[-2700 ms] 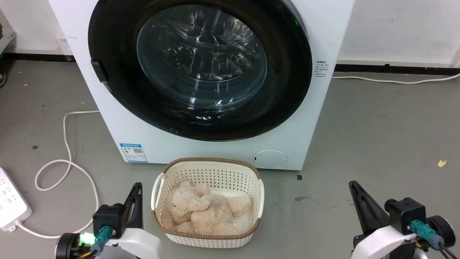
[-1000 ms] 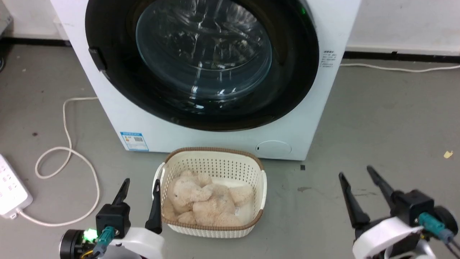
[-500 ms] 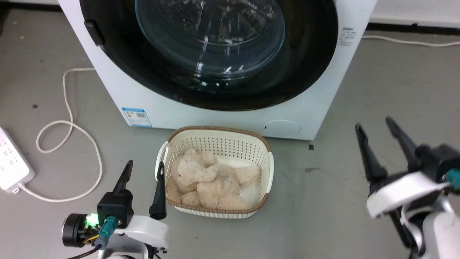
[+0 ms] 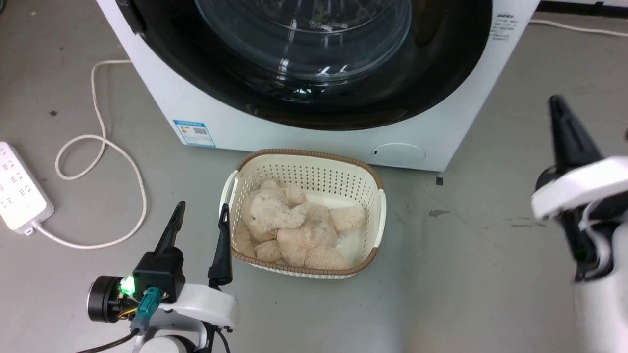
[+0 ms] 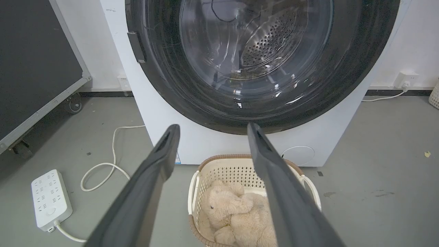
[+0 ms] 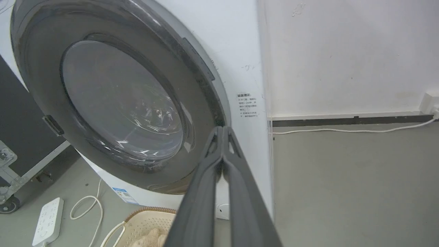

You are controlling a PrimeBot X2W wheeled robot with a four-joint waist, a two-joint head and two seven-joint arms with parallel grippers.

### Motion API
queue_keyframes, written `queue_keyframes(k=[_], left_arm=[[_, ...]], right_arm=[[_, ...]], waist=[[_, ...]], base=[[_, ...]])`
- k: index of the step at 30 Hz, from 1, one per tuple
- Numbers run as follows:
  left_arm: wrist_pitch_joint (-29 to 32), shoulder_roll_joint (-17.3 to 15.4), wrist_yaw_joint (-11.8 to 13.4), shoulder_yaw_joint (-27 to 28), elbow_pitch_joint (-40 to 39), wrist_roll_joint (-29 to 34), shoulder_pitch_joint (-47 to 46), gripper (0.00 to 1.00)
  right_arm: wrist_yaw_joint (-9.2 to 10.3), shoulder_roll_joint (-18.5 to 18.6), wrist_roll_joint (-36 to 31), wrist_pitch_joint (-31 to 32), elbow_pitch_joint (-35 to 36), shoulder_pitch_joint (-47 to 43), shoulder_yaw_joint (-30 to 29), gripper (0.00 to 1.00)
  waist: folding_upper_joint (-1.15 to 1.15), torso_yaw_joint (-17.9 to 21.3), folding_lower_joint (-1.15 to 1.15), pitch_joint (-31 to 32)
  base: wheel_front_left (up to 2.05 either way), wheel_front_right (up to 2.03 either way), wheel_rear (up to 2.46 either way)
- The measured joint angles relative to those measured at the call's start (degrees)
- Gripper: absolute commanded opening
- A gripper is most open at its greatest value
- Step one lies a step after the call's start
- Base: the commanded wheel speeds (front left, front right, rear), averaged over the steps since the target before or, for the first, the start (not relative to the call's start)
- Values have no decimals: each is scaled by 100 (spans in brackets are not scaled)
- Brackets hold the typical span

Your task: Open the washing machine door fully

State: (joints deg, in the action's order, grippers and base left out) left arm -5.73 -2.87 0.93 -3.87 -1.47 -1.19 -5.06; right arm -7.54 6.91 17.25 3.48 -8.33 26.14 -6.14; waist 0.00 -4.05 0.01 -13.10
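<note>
The washing machine [image 4: 162,98] is a white box at the top of the head view. Its glossy black round door [image 4: 441,73] with the clear glass bowl lies flat against the front. My left gripper [image 4: 203,205] is open low over the floor, just left of the basket, well short of the door [image 5: 171,85]. My right gripper [image 4: 557,103] is raised at the right, off the machine's right front corner. In the right wrist view its fingertips touch, so this gripper [image 6: 223,128] is shut on nothing and points at the door's right rim [image 6: 205,85].
A cream basket [image 4: 304,162] holding a beige plush toy [image 4: 294,230] stands on the floor right before the machine. A white power strip [image 4: 19,196] and looped cord [image 4: 98,147] lie at the left. A black wheeled case [image 5: 34,61] stands left of the machine.
The head camera has moved closer and tipped downward. My right arm has risen toward the machine's right side and its fingers have come together. The left gripper's fingers spread early on and have stayed apart.
</note>
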Motion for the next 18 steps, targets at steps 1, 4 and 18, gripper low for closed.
queue_keyframes(k=[1,4,18], left_arm=[[-15,0,0,-11,0,0,-2,100],[-47,0,15,-52,0,-5,-47,100],[-209,0,51,-151,-64,-59,-257,100]], right_arm=[[0,-44,111,48,-114,108,-122,0],[1,-102,304,203,-396,415,-344,0],[1,-149,1128,1159,-1601,1931,-1218,0]], waist=[[0,-12,0,-23],[0,-52,0,-92],[0,-217,-1,-522]], base=[[0,0,0],[0,0,0],[0,0,0]])
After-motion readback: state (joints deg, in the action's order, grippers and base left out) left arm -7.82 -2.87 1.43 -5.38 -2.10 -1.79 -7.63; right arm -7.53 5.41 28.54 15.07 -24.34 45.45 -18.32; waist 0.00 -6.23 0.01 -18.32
